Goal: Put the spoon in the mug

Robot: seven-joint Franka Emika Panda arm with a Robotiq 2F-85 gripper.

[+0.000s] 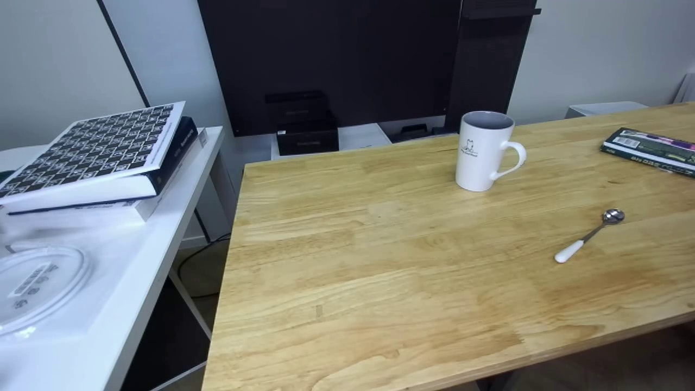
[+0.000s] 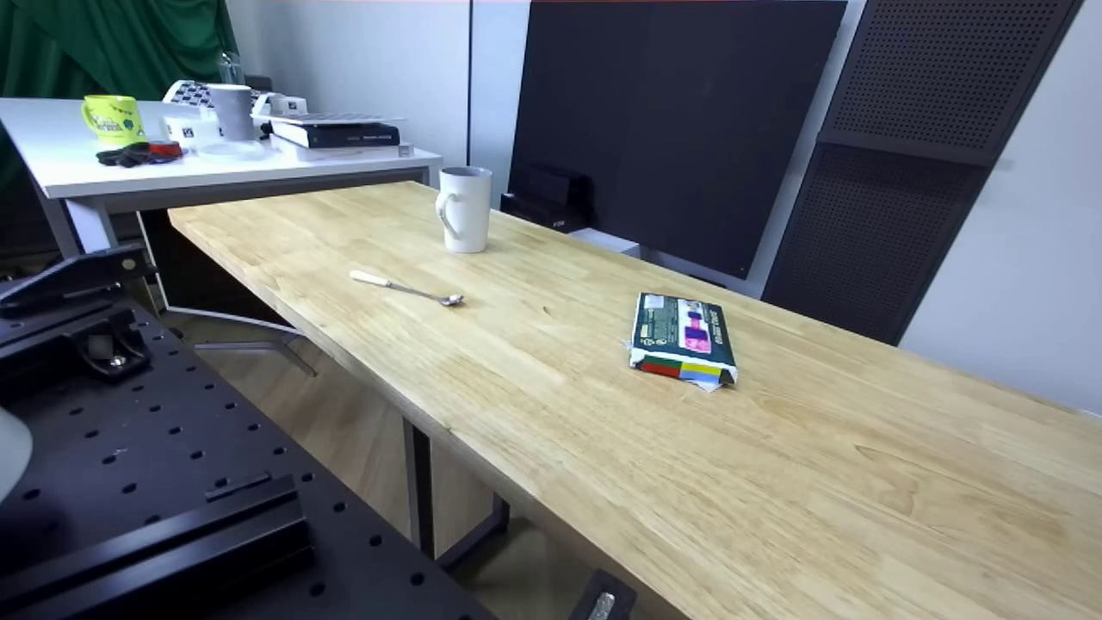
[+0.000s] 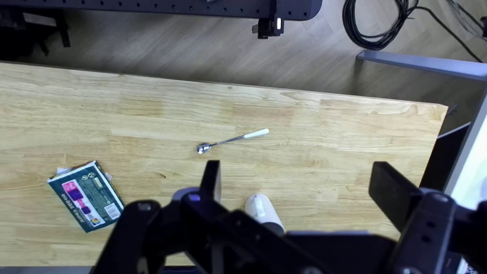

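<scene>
My gripper (image 3: 296, 179) gapes wide, holding nothing. Spoon (image 3: 231, 139) lies flat on the surface (image 3: 342, 133); my height's unclear from the wrist view, so I might close above something that slim. Mug (image 1: 480, 155) stands upright farther off; a crooked grip could topple it.
</scene>
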